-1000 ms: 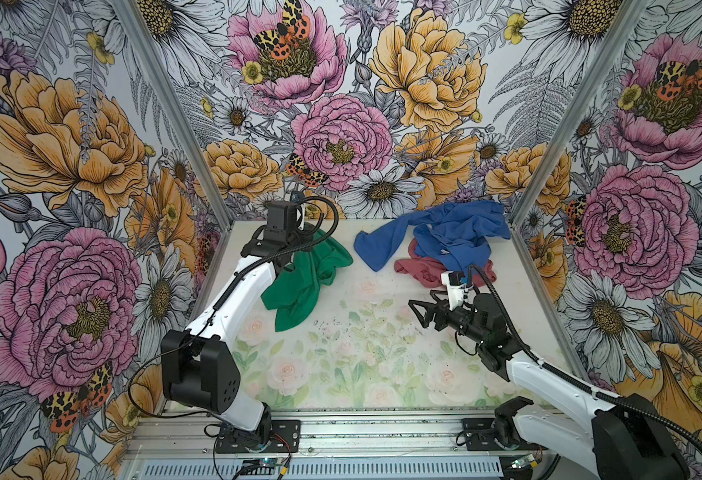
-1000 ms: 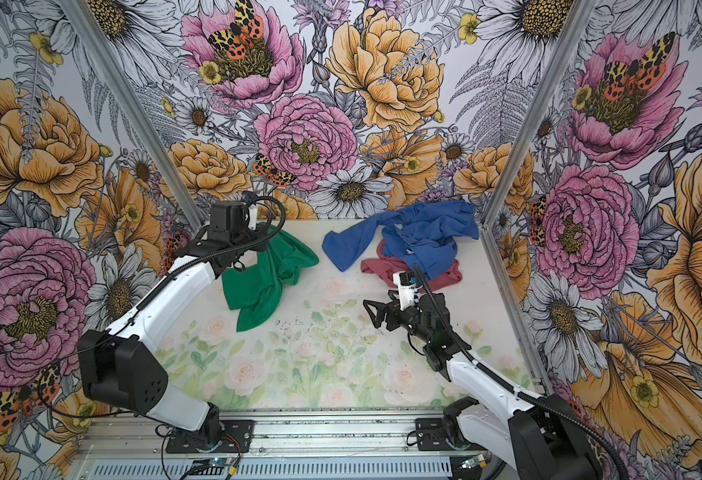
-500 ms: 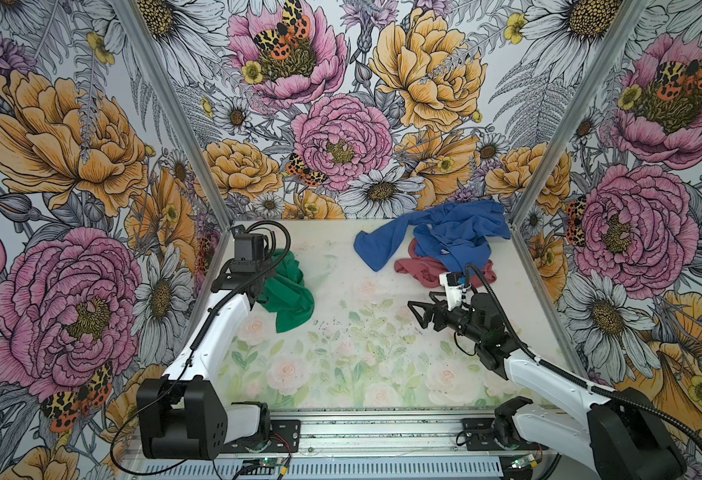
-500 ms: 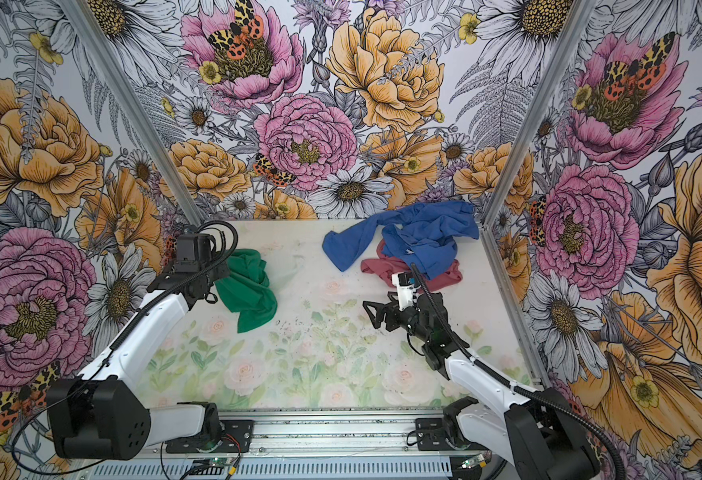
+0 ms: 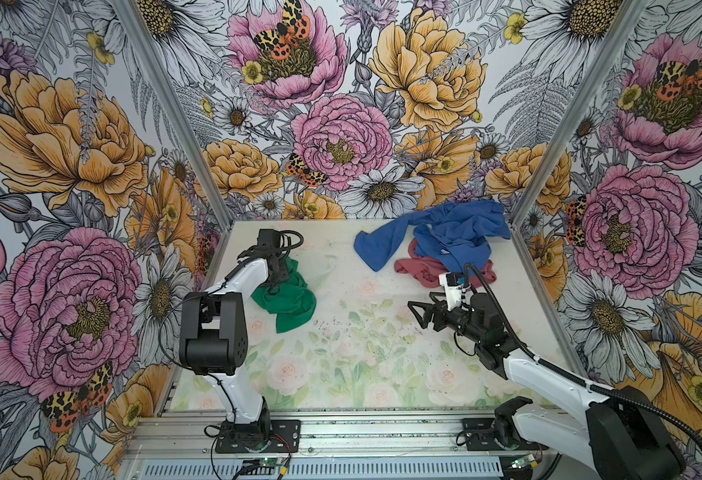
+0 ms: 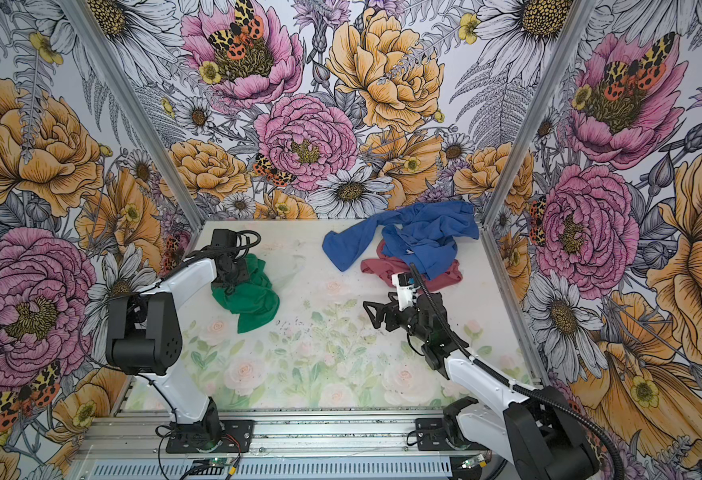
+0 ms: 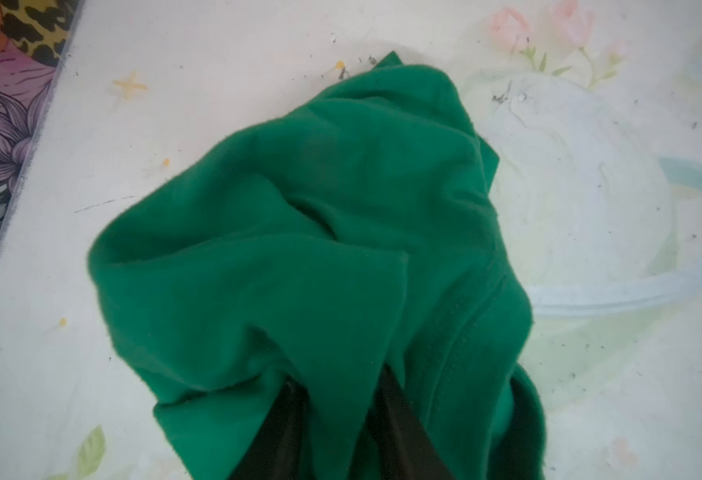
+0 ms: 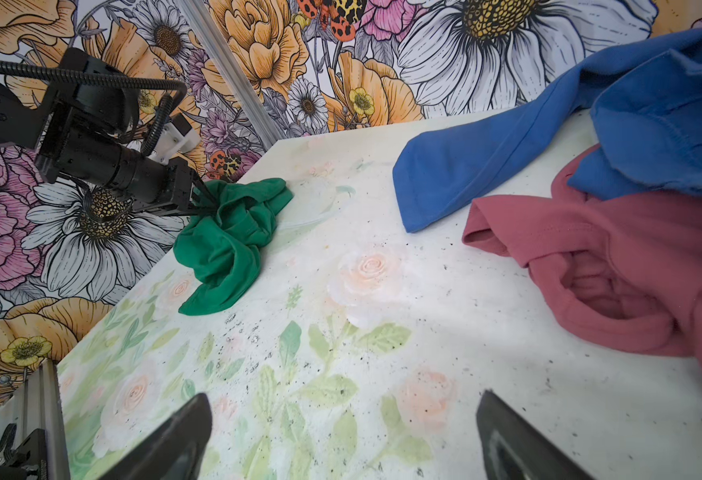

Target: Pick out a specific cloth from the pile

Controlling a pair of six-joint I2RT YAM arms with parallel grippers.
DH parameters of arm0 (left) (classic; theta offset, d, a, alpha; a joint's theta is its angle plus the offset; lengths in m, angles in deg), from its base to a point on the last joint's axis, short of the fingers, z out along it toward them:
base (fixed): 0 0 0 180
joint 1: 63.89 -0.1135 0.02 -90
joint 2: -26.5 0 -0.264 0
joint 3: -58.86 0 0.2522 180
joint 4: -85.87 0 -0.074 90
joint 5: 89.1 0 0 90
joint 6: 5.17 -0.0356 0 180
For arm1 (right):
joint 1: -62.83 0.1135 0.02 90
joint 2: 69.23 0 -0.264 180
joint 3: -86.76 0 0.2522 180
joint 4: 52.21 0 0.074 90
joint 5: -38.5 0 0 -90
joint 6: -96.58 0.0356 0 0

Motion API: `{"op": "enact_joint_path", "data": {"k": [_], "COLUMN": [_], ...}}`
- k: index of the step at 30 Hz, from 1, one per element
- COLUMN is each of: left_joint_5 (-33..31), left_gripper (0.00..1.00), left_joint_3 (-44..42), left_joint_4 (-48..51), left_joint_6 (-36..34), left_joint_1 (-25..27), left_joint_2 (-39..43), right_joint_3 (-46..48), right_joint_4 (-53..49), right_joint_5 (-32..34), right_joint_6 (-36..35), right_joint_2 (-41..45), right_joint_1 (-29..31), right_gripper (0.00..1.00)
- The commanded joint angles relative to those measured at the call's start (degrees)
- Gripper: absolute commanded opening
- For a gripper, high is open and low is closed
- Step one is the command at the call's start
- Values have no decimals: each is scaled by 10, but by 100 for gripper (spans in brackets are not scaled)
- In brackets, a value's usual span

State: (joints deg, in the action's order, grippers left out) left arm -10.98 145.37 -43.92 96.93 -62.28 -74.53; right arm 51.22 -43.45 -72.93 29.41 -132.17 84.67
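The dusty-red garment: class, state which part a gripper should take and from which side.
Take the red garment by its exposed near edge, coming from the robot's side; the blue garment overlies its far part, so gripping there would likely lift both.

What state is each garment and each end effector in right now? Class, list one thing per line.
green cloth: crumpled on the table, apart from the other garments.
blue garment: rumpled, lying partly over the red one.
red garment: bunched, partly covered by the blue.
left end effector: low, tip buried in the green cloth's folds; grip unclear.
right end effector: open, empty, over bare table.
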Motion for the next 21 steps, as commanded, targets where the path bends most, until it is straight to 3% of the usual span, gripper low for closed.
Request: {"op": "enact_joint_path", "data": {"k": [1,3,5,9,14,21], "left_joint_5": [25,8,-57,-194,-216,-197], "left_gripper": [58,86,99,99,98,75], "left_joint_3": [5,-9,-25,-41,-42,-27], "left_joint_4": [22,47,75,152,208,210], "left_joint_6": [-57,-107,-167,-254,-262,-250], "left_joint_1": [1,23,68,188,285,297], "left_joint_2": [56,113,155,168,87,-5], "right_joint_3": [-8,-7,-5,-5,-6,-5], "right_joint_4": [-4,-8,-8,0,1,-7], "right_joint_5": [6,8,9,5,0,9], "right_joint_6": [-10,-11,-10,-6,-5,-11], "right_joint_2": [9,17,22,20,12,15], "right_joint_1": [1,1,0,0,1,1], "right_gripper": [99,99,99,99,99,99]}}
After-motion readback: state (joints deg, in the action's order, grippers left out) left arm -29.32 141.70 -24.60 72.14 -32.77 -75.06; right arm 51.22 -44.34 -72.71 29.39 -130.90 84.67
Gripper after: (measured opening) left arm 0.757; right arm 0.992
